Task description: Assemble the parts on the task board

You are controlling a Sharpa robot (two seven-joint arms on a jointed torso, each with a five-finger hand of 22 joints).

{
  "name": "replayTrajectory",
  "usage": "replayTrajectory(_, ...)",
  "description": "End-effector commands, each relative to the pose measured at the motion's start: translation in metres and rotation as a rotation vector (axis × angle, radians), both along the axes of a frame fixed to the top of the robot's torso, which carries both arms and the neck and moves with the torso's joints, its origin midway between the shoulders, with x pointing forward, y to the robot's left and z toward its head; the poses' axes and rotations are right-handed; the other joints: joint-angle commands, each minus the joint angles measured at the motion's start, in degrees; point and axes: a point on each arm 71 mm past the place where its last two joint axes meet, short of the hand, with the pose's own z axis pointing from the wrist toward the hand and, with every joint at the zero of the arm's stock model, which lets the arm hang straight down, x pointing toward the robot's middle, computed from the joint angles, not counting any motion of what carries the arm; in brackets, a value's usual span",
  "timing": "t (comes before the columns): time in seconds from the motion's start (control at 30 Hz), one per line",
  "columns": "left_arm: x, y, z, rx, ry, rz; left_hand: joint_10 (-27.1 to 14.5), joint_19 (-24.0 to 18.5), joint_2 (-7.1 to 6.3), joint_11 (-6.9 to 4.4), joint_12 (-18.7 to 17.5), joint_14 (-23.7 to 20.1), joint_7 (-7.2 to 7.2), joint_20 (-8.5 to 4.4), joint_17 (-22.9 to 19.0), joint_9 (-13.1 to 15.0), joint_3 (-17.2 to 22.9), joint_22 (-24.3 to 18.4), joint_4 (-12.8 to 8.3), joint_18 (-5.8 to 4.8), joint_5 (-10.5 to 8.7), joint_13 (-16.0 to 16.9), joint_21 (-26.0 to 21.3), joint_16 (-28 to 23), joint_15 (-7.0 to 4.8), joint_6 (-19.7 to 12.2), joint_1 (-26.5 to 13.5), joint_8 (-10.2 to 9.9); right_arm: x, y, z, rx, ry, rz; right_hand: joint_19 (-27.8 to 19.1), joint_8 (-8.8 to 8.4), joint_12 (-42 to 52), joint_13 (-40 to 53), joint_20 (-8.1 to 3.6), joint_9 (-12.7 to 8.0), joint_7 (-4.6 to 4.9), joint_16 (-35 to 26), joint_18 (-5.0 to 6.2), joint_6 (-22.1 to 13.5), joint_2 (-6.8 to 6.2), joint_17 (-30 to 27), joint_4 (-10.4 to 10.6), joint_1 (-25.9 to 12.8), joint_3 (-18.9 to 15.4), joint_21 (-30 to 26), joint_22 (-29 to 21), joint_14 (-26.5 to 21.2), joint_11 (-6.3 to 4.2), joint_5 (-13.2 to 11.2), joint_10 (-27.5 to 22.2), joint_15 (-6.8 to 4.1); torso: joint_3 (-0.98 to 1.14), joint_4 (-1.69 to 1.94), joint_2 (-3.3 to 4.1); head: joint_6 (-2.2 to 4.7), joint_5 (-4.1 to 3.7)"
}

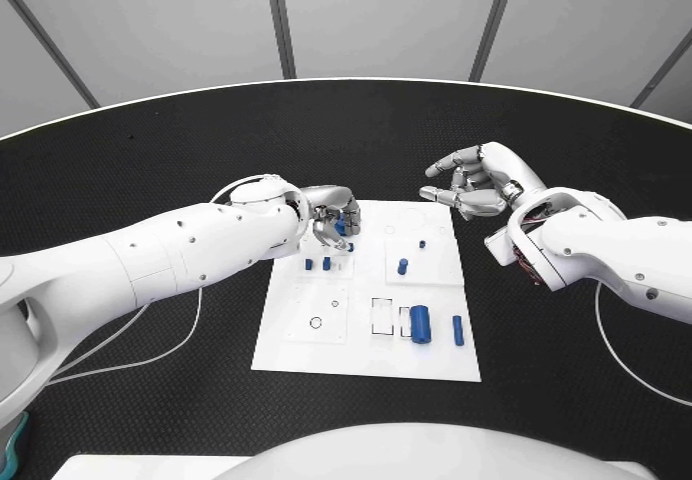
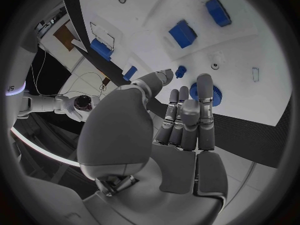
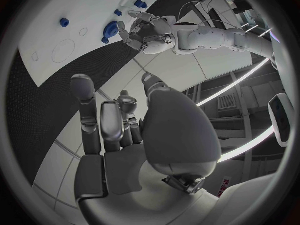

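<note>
overhead, the left hand (image 1: 329, 215) was at the far left corner of the task board (image 1: 361, 355), fingers curled about a blue gear (image 1: 338, 226), not holding it. the right hand (image 1: 476, 180) hung off the board's far right corner, fingers half curled, holding nothing.

from the left wrist, the fingertips (image 2: 205, 82) touched the blue gear (image 2: 214, 95), a small blue peg (image 2: 180, 71) just beside.

from the right wrist, the left hand (image 3: 145, 30) was plainly the nearer to the gear (image 3: 112, 30).

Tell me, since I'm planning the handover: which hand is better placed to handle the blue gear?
Left. Its fingers already reach the blue gear on the board; the right hand hovers off it, holding nothing.
</note>
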Motion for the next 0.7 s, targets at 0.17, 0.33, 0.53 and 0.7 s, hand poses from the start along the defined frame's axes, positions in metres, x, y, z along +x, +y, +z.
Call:
replayTrajectory(0.17, -0.001, -0.0017, -0.0035, 0.006, 0.009, -0.001, 1.16, 0.56, 0.45, -0.23, -0.63, 0.47, -0.12, 0.01, -0.38, -0.29, 0.81, 0.25, -0.18, 0.84, -0.2, -0.52, 0.6, 0.49, -0.04, 1.15, -0.22, -0.26, -0.0003, 0.0002, 0.0001, 0.0, 0.0, 0.0, 0.09, 0.14, -0.2, -0.07, 0.0, -0.06, -0.05, -0.28, 0.88, 0.13, 0.16, 0.02, -0.07, -0.14, -0.32, -0.36, -0.05, 0.39, 0.12, 0.27, -0.4, -0.3, -0.03, 0.06, 0.0, -0.28, -0.17)
replayTrajectory(0.33, -0.0006, -0.0019, -0.0044, 0.01, 0.008, 0.006, 1.52, 0.53, 0.81, -0.29, -0.94, 0.47, -0.18, -0.06, -0.6, -0.44, 1.34, 0.36, -0.41, 0.84, -0.2, -0.84, 0.79, 0.58, -0.11, 1.65, -0.03, -0.31, -0.0003, 0.001, 0.0001, 0.001, 0.0, 0.002, 0.09, 0.14, -0.2, -0.07, 0.0, -0.06, -0.05, -0.28, 0.88, 0.13, 0.16, 0.02, -0.07, -0.14, -0.32, -0.36, -0.05, 0.39, 0.12, 0.27, -0.4, -0.3, -0.07, -0.05, -0.02, -0.36, -0.17)
replayTrajectory(0.53, 0.0004, -0.0017, -0.006, 0.026, 0.003, 0.005, 2.33, 0.55, 1.53, -0.43, -1.26, 0.58, -0.33, -0.18, -0.96, -0.61, 2.16, 0.59, -0.75, 0.84, -0.35, -1.27, 1.21, 0.78, -0.26, 2.61, 0.19, -0.27, -0.0003, 0.0012, 0.0002, 0.001, 0.0, 0.003, 0.13, 0.16, -0.13, 0.01, 0.0, -0.07, -0.04, -0.23, 0.87, 0.13, 0.19, 0.16, -0.08, -0.07, -0.28, -0.36, -0.02, 0.42, 0.13, 0.32, -0.36, -0.3, -0.04, -0.04, 0.0, -0.39, -0.28)
replayTrajectory(0.7, 0.0013, -0.0016, -0.0085, 0.041, 0.009, 0.011, 3.03, 0.44, 1.87, -0.56, -2.09, 0.86, -0.5, -0.32, -0.61, -0.71, 2.82, 0.77, -0.99, 0.85, -0.46, -1.89, 1.5, 1.04, -0.37, 3.56, 0.09, -0.36, -0.0004, 0.0013, 0.0002, 0.001, 0.0, 0.004, 0.13, 0.16, -0.13, 0.01, 0.0, -0.07, -0.04, -0.23, 0.87, 0.13, 0.19, 0.16, -0.08, -0.07, -0.28, -0.36, -0.02, 0.42, 0.13, 0.32, -0.36, -0.3, -0.03, -0.04, 0.0, -0.57, -0.4)
